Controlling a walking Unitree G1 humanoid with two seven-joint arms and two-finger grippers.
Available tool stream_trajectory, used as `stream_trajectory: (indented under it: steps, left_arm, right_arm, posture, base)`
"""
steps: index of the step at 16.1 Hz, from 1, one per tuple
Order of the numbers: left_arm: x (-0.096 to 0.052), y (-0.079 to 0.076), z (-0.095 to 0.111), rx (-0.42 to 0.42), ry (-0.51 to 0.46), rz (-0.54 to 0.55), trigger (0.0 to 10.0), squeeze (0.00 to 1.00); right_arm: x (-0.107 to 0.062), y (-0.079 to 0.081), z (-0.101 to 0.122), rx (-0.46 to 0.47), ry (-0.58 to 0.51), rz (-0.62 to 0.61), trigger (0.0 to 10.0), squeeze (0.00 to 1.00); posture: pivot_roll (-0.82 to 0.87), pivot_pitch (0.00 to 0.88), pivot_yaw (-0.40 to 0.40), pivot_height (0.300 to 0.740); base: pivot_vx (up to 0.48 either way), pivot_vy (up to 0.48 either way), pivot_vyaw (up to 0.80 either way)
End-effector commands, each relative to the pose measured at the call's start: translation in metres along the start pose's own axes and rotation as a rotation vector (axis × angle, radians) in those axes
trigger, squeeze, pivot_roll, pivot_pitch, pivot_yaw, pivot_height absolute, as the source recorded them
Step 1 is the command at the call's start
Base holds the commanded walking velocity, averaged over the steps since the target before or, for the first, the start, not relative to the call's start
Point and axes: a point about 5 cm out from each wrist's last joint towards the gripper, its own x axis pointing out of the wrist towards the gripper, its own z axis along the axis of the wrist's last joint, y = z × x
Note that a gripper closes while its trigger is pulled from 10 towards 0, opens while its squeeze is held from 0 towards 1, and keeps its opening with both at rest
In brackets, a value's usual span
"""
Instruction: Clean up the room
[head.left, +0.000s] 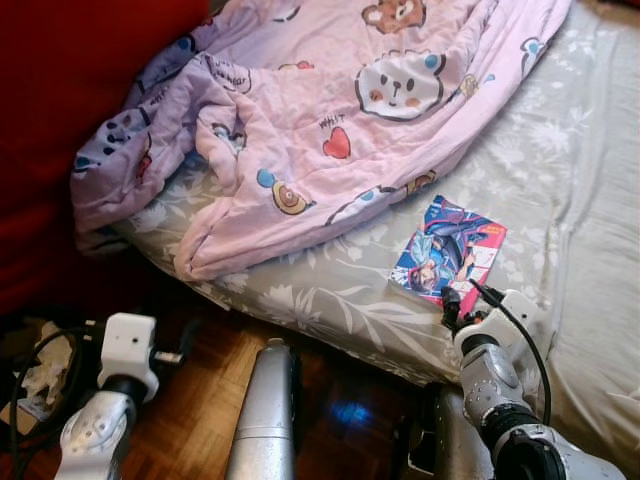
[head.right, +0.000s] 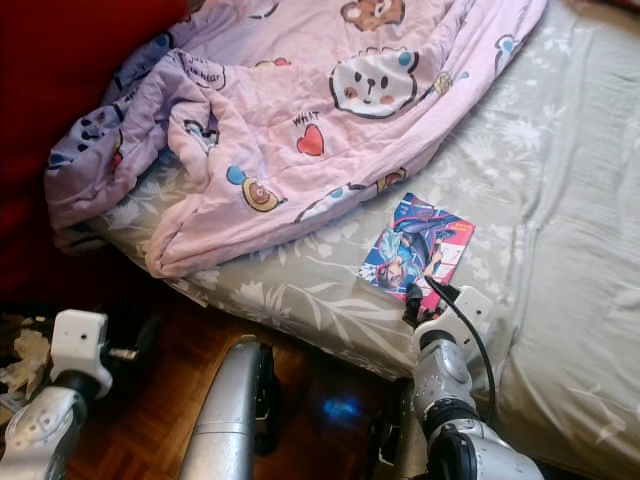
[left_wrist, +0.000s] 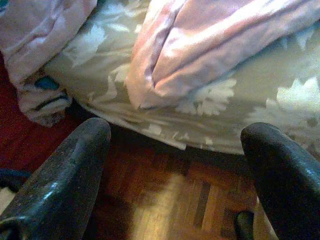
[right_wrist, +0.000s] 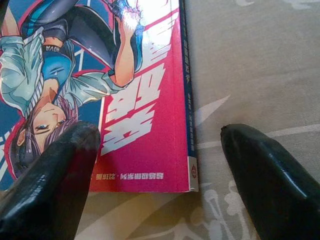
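My right gripper (right_wrist: 155, 175) hangs wide open, empty, over the comic book (head.left: 449, 250). It looks thin, light, glossy; I'd pinch its spine edge at 3 o'clock.

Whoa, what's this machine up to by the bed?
The robot stands at the bed's edge. Its right tool, fingers spread open, is reaching over the corner of a glossy pink-and-blue comic book lying flat on the grey floral bedsheet, not gripping it yet. A rumpled pink cartoon-bear quilt lies beside it. The left tool hangs open above the wooden floor.
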Motion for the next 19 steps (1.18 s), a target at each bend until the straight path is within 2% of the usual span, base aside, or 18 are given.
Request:
stream_trajectory:
  steps: [1,4,8,11,15,19]
  left_arm:
    - [-0.008,0.010,-0.004,0.004,0.026,0.024,10.0,0.00]
    - [-0.008,0.011,-0.002,0.006,0.028,0.028,10.0,0.00]
    - [-0.008,0.011,-0.002,0.006,0.029,0.027,10.0,0.00]
    - [-0.010,0.011,-0.001,0.007,0.033,0.025,10.0,0.00]
    - [-0.012,0.010,-0.002,0.008,0.039,0.020,10.0,0.00]
    - [-0.013,0.011,-0.001,0.012,0.043,0.014,10.0,0.00]
  right_arm:
    - [-0.006,-0.006,-0.017,0.015,0.053,-0.013,10.0,0.00]
    - [-0.005,0.002,-0.011,0.034,0.000,0.056,10.0,0.00]
    - [-0.001,0.007,0.006,0.020,-0.096,0.060,10.0,0.00]
    - [-0.004,0.005,-0.006,0.012,-0.036,0.048,10.0,0.00]
    - [-0.009,0.003,-0.018,0.029,-0.012,0.045,10.0,0.00]
    - [-0.013,-0.002,-0.030,0.094,0.041,0.054,10.0,0.00]
  posture:
    - [0.35,0.416,0.107,0.611]
    - [0.35,0.421,0.109,0.611]
    - [0.35,0.425,0.112,0.611]
    - [0.36,0.433,0.114,0.611]
    - [0.36,0.439,0.121,0.611]
    - [0.36,0.442,0.125,0.611]
  base:
    - [0.000,0.000,0.00]
    - [0.000,0.000,0.00]
    - [0.000,0.000,0.00]
    - [0.000,0.000,0.00]
    - [0.000,0.000,0.00]
    - [0.000,0.000,0.00]
